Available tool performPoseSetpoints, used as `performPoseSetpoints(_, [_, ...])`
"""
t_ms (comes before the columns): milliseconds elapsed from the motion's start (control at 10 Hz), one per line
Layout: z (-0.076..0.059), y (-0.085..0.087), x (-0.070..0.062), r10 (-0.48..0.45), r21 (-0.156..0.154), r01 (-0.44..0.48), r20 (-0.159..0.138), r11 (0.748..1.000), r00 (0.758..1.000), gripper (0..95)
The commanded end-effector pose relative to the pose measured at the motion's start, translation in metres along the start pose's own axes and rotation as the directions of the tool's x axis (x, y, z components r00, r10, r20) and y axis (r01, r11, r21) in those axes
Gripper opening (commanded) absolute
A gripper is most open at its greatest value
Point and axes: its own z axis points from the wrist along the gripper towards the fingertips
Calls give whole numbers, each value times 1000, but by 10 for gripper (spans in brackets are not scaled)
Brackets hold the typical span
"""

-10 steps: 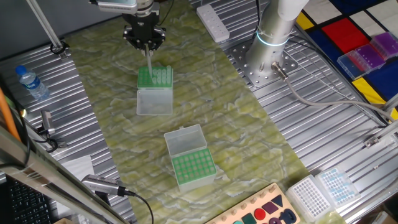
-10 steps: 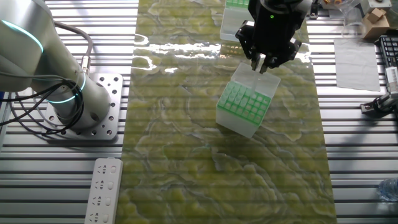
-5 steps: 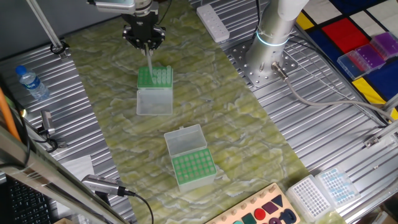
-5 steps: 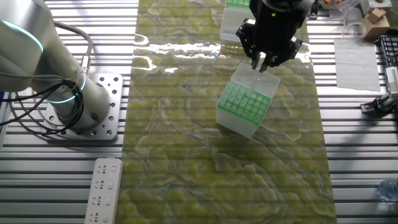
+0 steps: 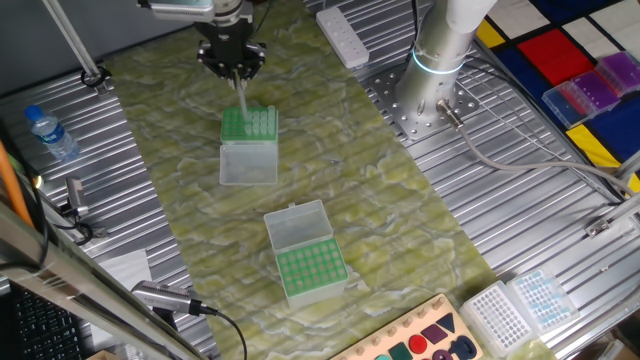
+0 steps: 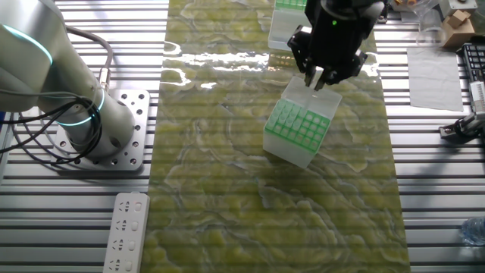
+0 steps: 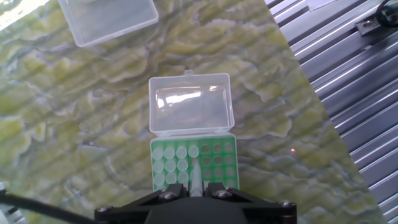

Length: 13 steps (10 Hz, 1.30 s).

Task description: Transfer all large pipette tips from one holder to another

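Gripper at bottom centre of hand view, clamped on one of the large pipette tips, raised over green rack. More tips seated in rack's left rows; clear lid hinged open. Second box at upper left. Below: green marbled mat; ribbed metal table at right.

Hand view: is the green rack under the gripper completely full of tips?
No. The green rack holds pipette tips only on its left side; the wells on its right side are empty.

end effector gripping tip, green rack
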Motion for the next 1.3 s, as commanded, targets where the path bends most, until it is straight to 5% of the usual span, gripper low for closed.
performPoseSetpoints(100, [2, 2, 2, 2, -3, -2, 7, 1000, 1000, 0])
performPoseSetpoints(800, [13, 5, 3, -6, 13, 6, 5, 1000, 1000, 0])
performPoseSetpoints(900, [13, 5, 3, -19, 15, 19, 4, 1000, 1000, 190])
performPoseSetpoints(1000, [13, 5, 3, -27, 14, 27, 5, 1000, 1000, 190])
performPoseSetpoints(1100, [13, 5, 3, -32, 14, 32, 4, 999, 999, 380])
performPoseSetpoints(1300, [13, 5, 3, -16, 10, 16, 0, 1000, 1000, 380])
